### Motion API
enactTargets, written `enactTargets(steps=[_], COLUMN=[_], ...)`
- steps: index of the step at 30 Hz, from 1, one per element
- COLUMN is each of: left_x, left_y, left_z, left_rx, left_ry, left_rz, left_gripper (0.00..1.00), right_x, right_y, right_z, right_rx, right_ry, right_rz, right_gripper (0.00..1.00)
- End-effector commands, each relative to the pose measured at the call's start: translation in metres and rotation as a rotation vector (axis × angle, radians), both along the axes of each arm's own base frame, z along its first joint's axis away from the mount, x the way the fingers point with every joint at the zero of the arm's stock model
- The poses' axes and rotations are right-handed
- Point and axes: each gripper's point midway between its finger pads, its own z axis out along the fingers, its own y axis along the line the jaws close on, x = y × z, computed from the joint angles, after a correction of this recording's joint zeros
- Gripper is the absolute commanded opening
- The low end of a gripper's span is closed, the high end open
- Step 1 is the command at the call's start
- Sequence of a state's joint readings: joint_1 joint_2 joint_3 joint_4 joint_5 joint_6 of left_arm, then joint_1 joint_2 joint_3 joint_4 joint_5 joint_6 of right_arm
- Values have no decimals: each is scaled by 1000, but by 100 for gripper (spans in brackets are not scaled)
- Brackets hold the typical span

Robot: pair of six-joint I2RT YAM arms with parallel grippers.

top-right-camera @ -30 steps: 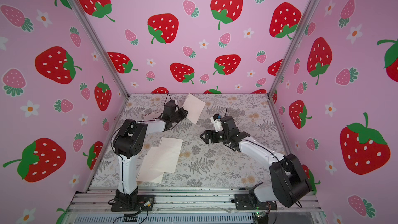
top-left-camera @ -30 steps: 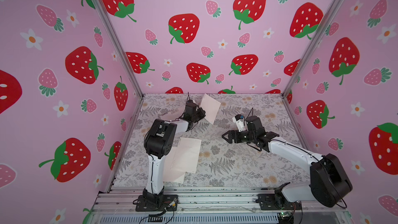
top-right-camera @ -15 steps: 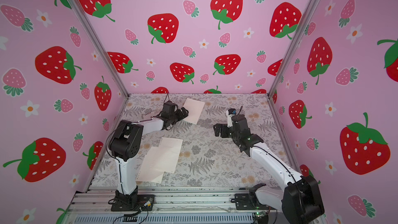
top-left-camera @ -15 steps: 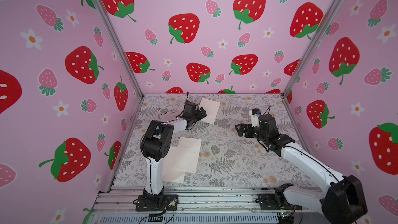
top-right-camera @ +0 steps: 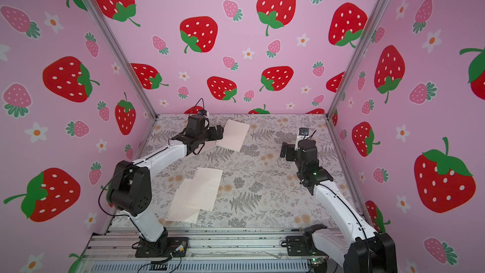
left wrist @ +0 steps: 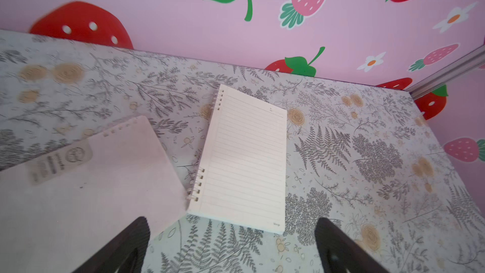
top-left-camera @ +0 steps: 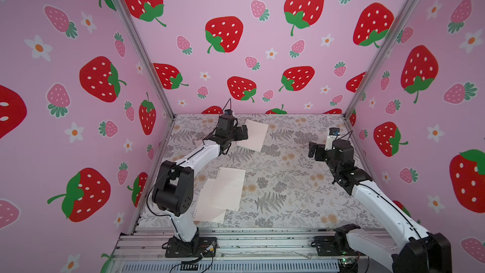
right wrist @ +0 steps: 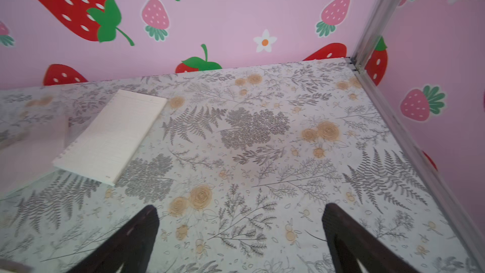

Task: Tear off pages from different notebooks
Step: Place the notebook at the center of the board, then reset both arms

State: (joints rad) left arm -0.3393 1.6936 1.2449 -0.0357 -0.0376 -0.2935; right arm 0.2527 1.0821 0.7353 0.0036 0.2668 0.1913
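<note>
- Nearest, two loose pages lie overlapped on the tabletop, at the front.
- Farther back, the left jaws stand open and empty, just short of the white notebook, whose long axis runs away from them.
- The pink notebook lies beside its coil.
- The right jaws are open and well apart.

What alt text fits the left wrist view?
An open lined notebook with a white coil lies flat on a floral table, beside a blurred pale pink notebook bearing a label. The left end effector stands open and empty in the foreground; a strawberry-patterned wall rises behind.
</note>
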Motion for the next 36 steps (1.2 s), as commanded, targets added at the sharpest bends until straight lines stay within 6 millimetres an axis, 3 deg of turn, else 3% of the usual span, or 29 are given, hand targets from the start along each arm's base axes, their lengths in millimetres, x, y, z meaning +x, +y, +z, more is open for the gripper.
enactTargets(steps=[1, 3, 5, 9, 11, 12, 14, 15, 18, 20, 21, 23, 25, 27, 36], left_x=[-22, -43, -62, -90, -93, -90, -82, -79, -72, -68, -72, -74, -73, -73, -73], left_y=[59, 100, 127, 163, 172, 175, 167, 174, 172, 159, 154, 157, 162, 173, 170], left_z=[6, -6, -22, -68, -90, -92, -89, -87, -87, -82, -93, -100, -100, -103, -103], left_rx=[240, 321, 327, 278, 259, 239, 255, 269, 210, 170, 162, 149, 156, 185, 198], left_ry=[-45, -45, -89, -78, -42, -39, -83, -99, -103, -176, -200, -176, -201, -177, -178], left_rz=[78, 166, 205, 248, 256, 272, 205, 237, 188, 120, 92, 91, 130, 203, 204], left_gripper=[99, 99, 99, 99, 99, 99, 99, 99, 99, 99, 99, 99, 99, 99, 99], right_x=[15, 22, 29, 37, 39, 40, 40, 41, 36, 31, 29, 34, 35, 39, 37], right_y=[-26, -35, -38, -42, -49, -53, -58, -58, -64, -64, -63, -71, -73, -79, -79], right_z=[-8, -25, -42, -69, -84, -93, -110, -116, -116, -116, -119, -125, -132, -131, -131], right_rx=[-116, -145, -156, -187, -209, -211, -209, -220, -198, -158, -126, -98, -95, -76, -77], right_ry=[-18, 1, 5, -23, -7, 8, 22, 1, -32, -80, -74, -124, -21, -53, -32], right_rz=[-65, -94, -94, -99, -119, -134, -158, -153, -190, -160, -128, -145, -168, -176, -179], right_gripper=[100, 100, 100, 100, 100, 100, 100, 100, 100, 100, 100, 100, 100, 100, 100])
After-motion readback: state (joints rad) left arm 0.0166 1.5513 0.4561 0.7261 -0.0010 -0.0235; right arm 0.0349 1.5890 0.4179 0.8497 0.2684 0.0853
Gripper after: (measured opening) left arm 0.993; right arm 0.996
